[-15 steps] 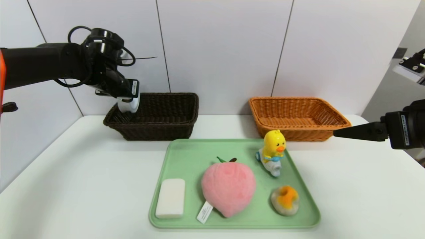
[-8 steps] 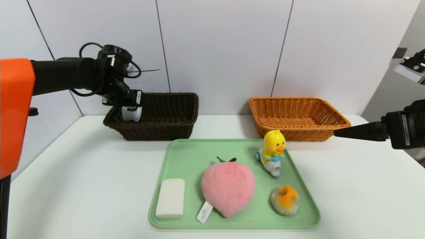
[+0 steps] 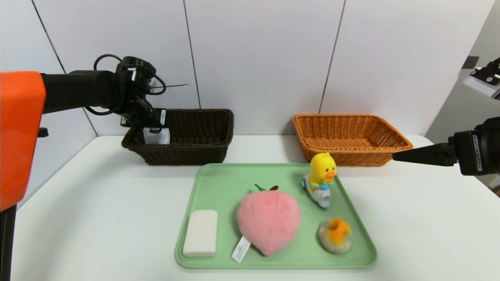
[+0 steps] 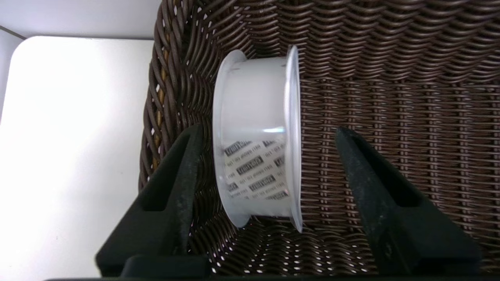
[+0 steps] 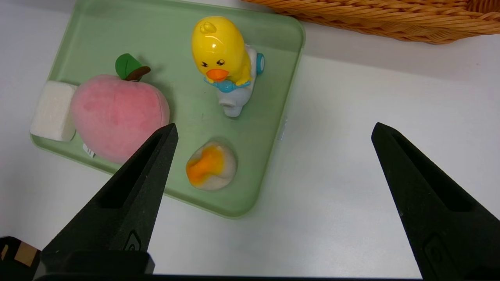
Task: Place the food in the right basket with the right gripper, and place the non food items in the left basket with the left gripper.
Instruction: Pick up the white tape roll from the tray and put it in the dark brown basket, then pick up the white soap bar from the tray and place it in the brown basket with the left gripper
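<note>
Nearest you, at the bottom centre of the head view, the green tray (image 3: 273, 263) lies on the white worktop (image 3: 97, 214). In its lower left corner you have a white block (image 3: 200, 233); the pink plush peach (image 3: 268, 220) sits mid-tray, its tag sticking out at the lower left. To the right of the peach lies the beige-and-orange food piece (image 3: 335, 235), and beyond that, near the tray's upper right corner, stands the yellow duck toy (image 3: 322, 173).

At the right edge of the frame your right tool (image 5: 274, 125) hangs idle with its fingers spread wide, holding nothing.

Farther back, right of centre, is the orange-brown basket (image 3: 351, 153). At the upper left is the dark brown basket (image 3: 183, 150), and in its left end stands the white tape spool (image 4: 256, 136) on its edge. Your left tool (image 4: 269, 134) is over it, fingers open on either side, clear of the spool.
</note>
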Available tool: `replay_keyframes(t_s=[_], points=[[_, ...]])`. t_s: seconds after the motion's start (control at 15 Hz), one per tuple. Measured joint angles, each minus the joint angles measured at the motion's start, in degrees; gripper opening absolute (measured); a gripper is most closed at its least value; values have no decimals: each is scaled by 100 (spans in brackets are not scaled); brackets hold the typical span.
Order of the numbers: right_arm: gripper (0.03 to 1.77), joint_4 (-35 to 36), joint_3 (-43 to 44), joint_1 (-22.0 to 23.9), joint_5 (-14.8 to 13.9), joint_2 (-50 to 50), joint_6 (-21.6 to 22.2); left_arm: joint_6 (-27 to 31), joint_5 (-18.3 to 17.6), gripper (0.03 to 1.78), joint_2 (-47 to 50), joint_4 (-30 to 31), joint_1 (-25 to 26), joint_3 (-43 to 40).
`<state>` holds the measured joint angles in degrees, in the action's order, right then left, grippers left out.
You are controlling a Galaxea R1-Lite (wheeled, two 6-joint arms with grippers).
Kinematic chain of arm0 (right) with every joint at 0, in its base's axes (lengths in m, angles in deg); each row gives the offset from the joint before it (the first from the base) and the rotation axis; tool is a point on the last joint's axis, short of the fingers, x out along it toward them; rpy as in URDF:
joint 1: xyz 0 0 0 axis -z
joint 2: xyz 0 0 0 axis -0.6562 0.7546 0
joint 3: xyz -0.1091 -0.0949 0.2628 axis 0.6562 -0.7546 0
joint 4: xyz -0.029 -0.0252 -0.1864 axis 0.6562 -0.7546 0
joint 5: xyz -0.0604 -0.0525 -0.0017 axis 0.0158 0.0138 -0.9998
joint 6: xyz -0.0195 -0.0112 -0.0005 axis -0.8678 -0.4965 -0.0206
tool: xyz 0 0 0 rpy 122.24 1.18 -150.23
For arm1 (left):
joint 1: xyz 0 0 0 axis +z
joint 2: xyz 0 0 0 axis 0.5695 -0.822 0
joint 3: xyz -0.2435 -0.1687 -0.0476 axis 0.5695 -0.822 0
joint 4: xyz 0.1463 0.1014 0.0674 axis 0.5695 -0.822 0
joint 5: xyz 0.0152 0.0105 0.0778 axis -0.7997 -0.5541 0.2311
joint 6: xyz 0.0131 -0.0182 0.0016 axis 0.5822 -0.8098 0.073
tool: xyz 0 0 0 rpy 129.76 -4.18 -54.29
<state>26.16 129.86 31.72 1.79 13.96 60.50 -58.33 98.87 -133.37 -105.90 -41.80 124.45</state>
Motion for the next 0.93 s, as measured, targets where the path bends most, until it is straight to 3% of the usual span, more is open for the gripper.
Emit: replay_keyframes(t_s=[0.6,0.93], points=[[171,-11,-44,0,-24,-129,0,7,56,156,1479,-105,-11,-13],[171,46,-26,-7,6,-289,-11,-423,45,163,2366,-1020,-713,-85]])
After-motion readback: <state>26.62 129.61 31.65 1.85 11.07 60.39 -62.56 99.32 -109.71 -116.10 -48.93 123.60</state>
